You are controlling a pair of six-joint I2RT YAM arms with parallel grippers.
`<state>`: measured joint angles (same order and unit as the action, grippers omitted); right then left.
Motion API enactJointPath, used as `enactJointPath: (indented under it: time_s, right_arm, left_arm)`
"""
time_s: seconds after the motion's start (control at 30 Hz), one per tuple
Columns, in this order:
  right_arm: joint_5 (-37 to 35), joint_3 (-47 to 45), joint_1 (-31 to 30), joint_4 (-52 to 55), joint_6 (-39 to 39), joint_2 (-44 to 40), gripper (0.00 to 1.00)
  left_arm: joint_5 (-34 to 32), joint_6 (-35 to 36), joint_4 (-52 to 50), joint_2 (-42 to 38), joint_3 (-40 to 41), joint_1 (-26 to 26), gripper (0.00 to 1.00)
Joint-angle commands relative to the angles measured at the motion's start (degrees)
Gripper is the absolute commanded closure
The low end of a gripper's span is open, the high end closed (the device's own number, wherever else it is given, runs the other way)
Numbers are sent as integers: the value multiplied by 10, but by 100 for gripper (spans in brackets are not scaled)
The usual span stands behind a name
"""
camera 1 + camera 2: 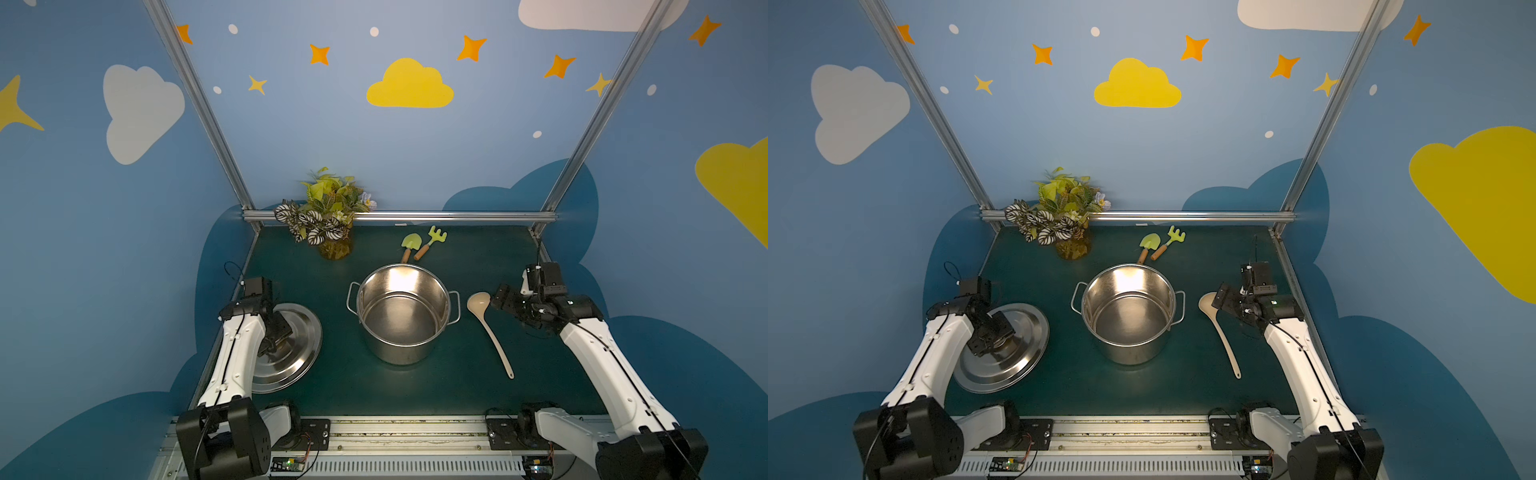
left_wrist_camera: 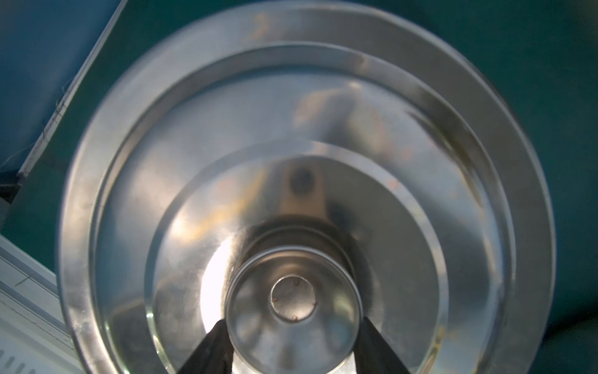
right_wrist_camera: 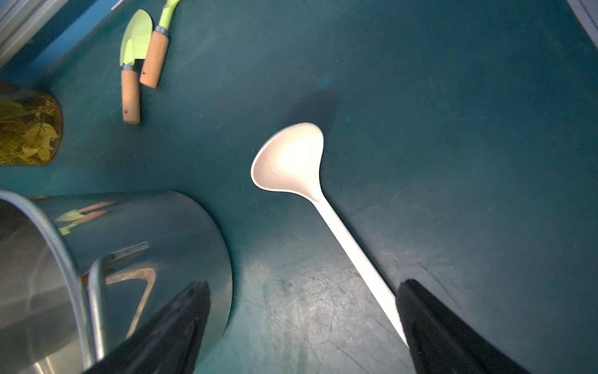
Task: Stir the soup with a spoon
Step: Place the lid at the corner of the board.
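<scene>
1. Right claw: I see the jaws spread wide with nothing between them. It hangs over the table near the bowl end of the spoon.
2. The spoon lies flat just right of the pot, bowl towards the back and handle running to the near edge. In the right wrist view the handle passes close by one finger; I cannot tell whether they touch.
3. Left claw: the fingers sit on either side of the knob of the lid, closed on it, at the table's left side.
4. The pot stands upright and uncovered at the centre.
5. A green shovel and rake lie side by side behind the pot, and a plant stands at the back left.
</scene>
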<state>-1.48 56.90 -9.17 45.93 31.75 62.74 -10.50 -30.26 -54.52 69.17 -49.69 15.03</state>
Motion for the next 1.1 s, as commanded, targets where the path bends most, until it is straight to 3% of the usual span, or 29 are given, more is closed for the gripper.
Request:
enactJointPath:
  time_s: [0.0, 0.23, 0.33, 0.57, 0.63, 0.93, 1.07]
  right_arm:
    - [-5, -15, 4, -15, 25, -7, 4]
    - [9, -34, 9, -15, 53, 14, 4]
    - [6, -38, 10, -10, 52, 19, 4]
    - [0, -38, 18, 5, 51, 39, 4]
    - [1, -38, 20, 11, 45, 46, 4]
    - [20, -40, 20, 50, 30, 92, 4]
    - [30, -44, 14, 51, 21, 118, 6]
  left_arm:
    - [-11, -17, 66, 28, 19, 27, 73]
    - [-37, -23, 108, 87, 43, 44, 66]
    - [-44, -27, 108, 101, 47, 46, 56]
    - [-20, -19, 92, 113, 38, 46, 10]
    - [-5, -9, 79, 117, 29, 46, 2]
    - [70, 24, 64, 20, 3, 33, 0]
    - [86, 26, 46, 7, -37, -15, 0]
